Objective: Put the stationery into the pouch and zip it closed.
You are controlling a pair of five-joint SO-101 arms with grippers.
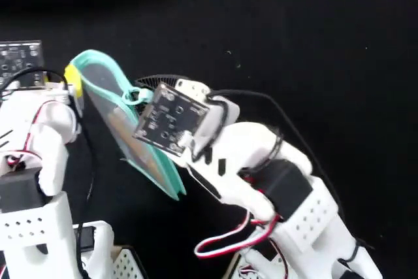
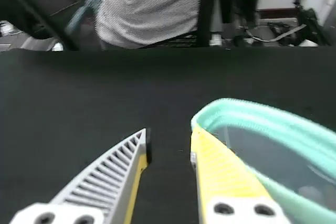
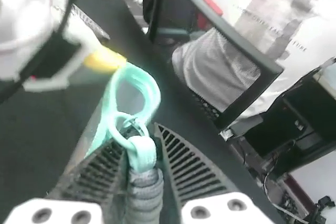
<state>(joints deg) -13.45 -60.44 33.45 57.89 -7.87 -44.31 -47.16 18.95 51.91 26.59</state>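
A flat pouch with clear plastic sides and a mint-green zip band [image 1: 124,122] stands tilted on its long edge above the black table [image 1: 313,44], and everything else is placed from it. At one end of the pouch sits the left gripper [image 2: 169,132], which has one grey ribbed finger [image 2: 113,169] and one yellow finger [image 2: 220,174]. These two are spread apart with only bare table between them. The yellow finger's outer side lies against the rounded mint end of the pouch, and the grey finger is well away from it. The white left arm [image 1: 39,142] runs back from that end of the pouch towards the near edge of the table. Partway along the pouch's upper band is the mint-green looped zip pull [image 3: 140,153]. The right gripper [image 3: 136,137] meets the pouch here, its dark ribbed fingers [image 3: 181,174] pressed together on the pull and pinching it. A small ring of the pull stands just above the fingertips. The white right arm [image 1: 261,174] reaches the pouch's long side from the near right. The dark square circuit board on its wrist [image 1: 171,119] is just beside the pull and overlaps the clear side in the high view. Pale and brownish shapes show through the clear plastic, but what they are cannot be made out.
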